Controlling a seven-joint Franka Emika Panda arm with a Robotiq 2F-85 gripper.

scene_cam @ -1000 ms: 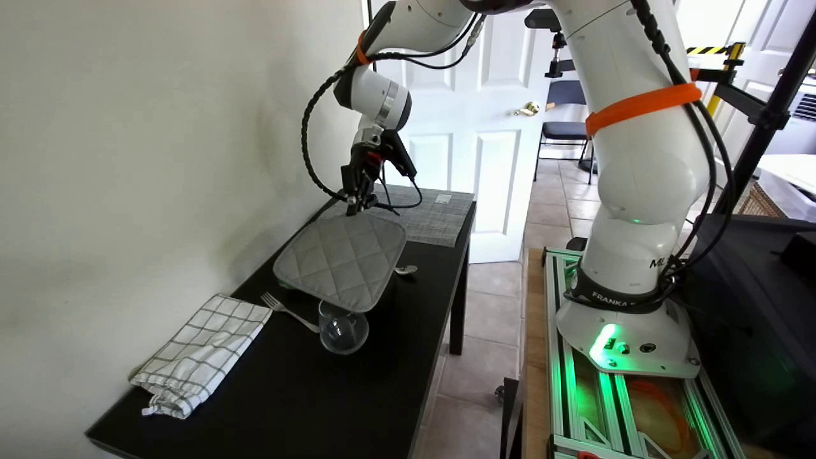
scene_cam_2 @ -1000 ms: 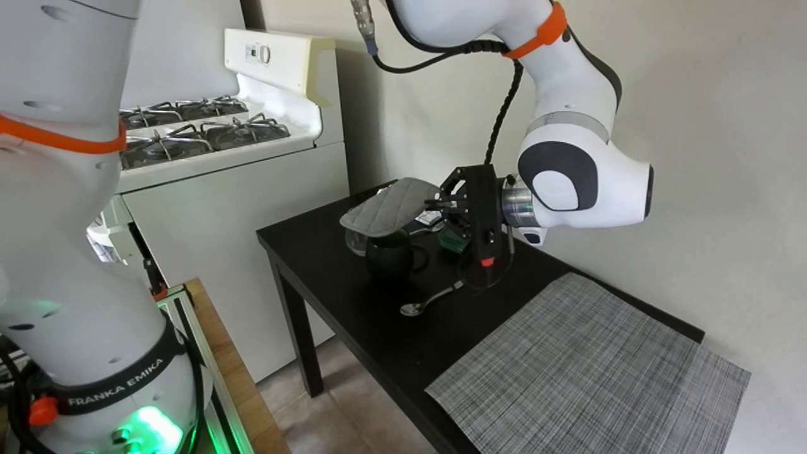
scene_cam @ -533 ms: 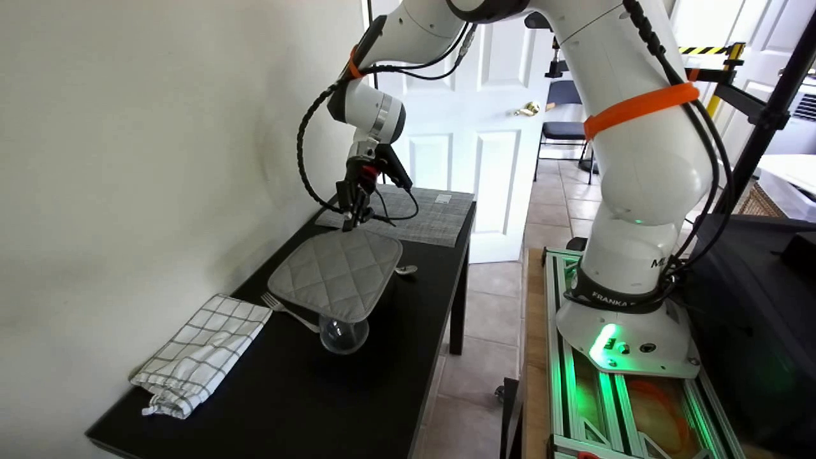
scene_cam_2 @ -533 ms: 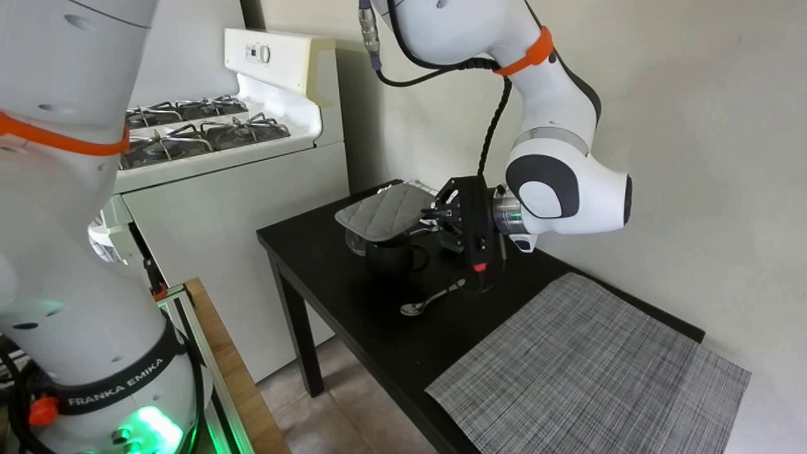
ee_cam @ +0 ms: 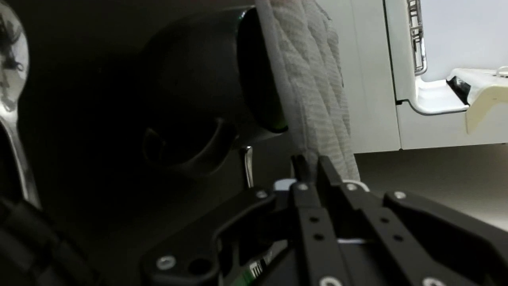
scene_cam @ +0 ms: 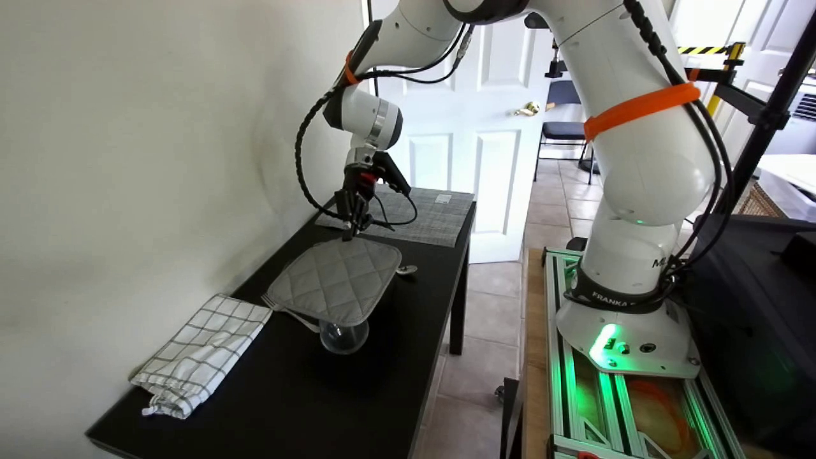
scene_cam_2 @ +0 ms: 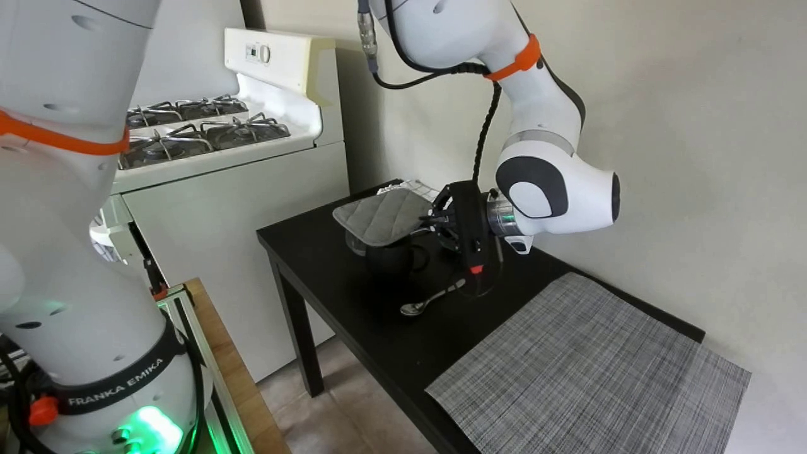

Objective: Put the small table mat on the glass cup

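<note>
The arm [scene_cam: 644,172] has come down since the earlier frame, lowering the gripper [ee_cam: 312,163] and the small table mat [scene_cam: 338,280]; in an exterior view the mat now hides more of the glass cup [scene_cam: 344,338]. A white stove [scene_cam_2: 233,189] stands past an end of the dark table [scene_cam: 299,408], and a large woven placemat [scene_cam_2: 592,372] lies across the opposite end. The gripper pinches one edge of the small table mat, its fingers drawn together there. Grey and quilted, the mat reaches out above a dark mug [scene_cam_2: 389,261] and part of the glass cup; whether it touches either, I cannot tell. A checked cloth [scene_cam: 203,357] lies rumpled along one edge of the table. The mug is upright, its handle on the gripper's side. The glass cup sits just beside the mug, its upper part hidden by the mat. A fork [scene_cam: 303,320] lies near the glass cup, partly covered from view, and a spoon [scene_cam_2: 413,309] lies near the mug.
</note>
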